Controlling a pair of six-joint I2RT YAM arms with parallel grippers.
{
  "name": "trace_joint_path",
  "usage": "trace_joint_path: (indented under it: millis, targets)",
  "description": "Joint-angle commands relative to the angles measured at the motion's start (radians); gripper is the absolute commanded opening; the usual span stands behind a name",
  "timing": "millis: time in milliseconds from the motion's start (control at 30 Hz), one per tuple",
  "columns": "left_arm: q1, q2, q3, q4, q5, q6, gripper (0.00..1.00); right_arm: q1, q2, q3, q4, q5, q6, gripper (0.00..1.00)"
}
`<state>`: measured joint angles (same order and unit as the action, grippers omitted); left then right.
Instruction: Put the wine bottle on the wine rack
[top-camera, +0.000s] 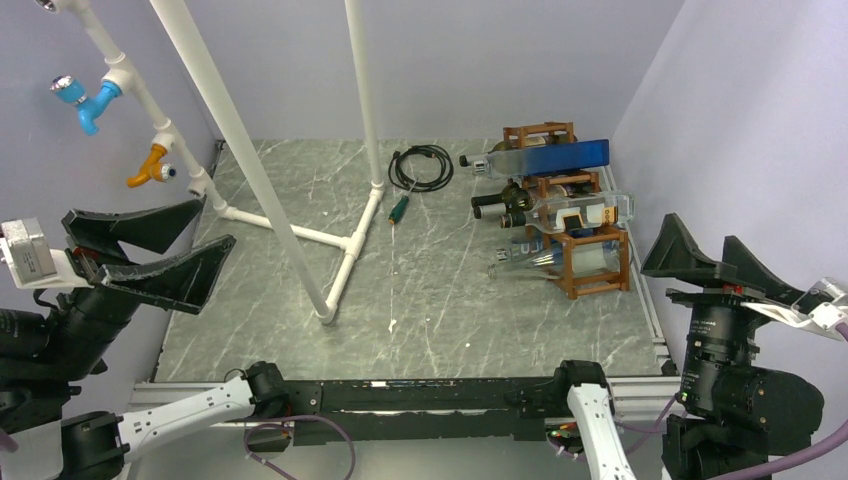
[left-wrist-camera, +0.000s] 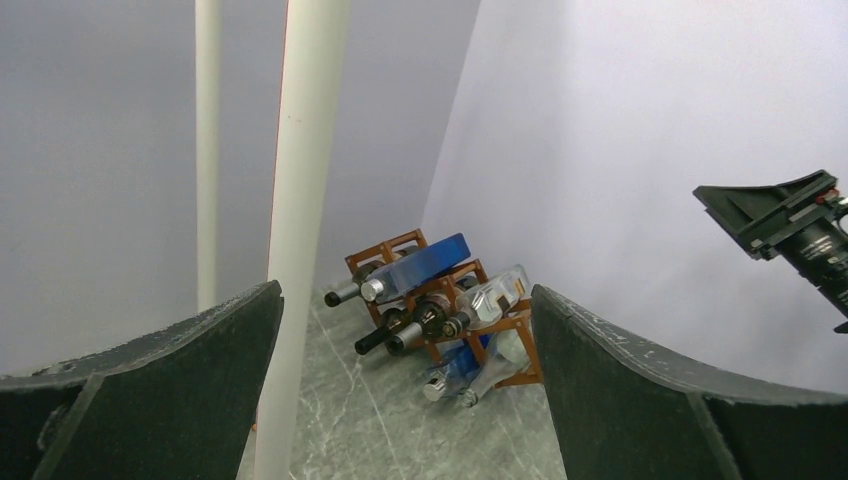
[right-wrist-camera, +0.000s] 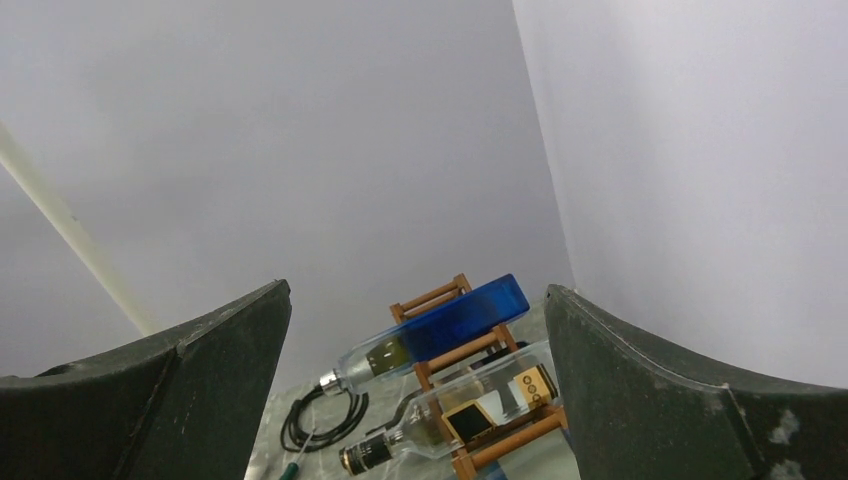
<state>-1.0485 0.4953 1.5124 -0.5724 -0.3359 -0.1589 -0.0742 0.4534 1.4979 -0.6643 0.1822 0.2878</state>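
Observation:
The reddish-brown wine rack stands at the far right of the table, by the right wall. Several bottles lie in it, necks pointing left: a blue one on top, a clear one and two dark wine bottles in the middle, clear ones at the bottom. No bottle lies loose on the table. My left gripper hangs open and empty off the table's left edge. My right gripper stands open and empty near the right wall. The rack shows between each gripper's fingers, far off.
A white pipe frame rises from the table's left-middle and stands between my left gripper and the rack. A black cable coil and a green-handled screwdriver lie at the back. Blue and orange fittings hang by the left wall.

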Motion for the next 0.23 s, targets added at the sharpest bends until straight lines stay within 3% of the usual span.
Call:
trace_joint_path:
  millis: [0, 200]
  targets:
    - [0.002, 0.003, -0.017, 0.003, -0.035, 0.007, 1.00, 0.007, -0.014, -0.016, 0.046, 0.029, 0.007, 1.00]
    - [0.002, 0.009, 0.016, -0.031, -0.046, -0.004, 0.99, 0.009, -0.005, 0.018, 0.024, 0.034, 0.002, 1.00]
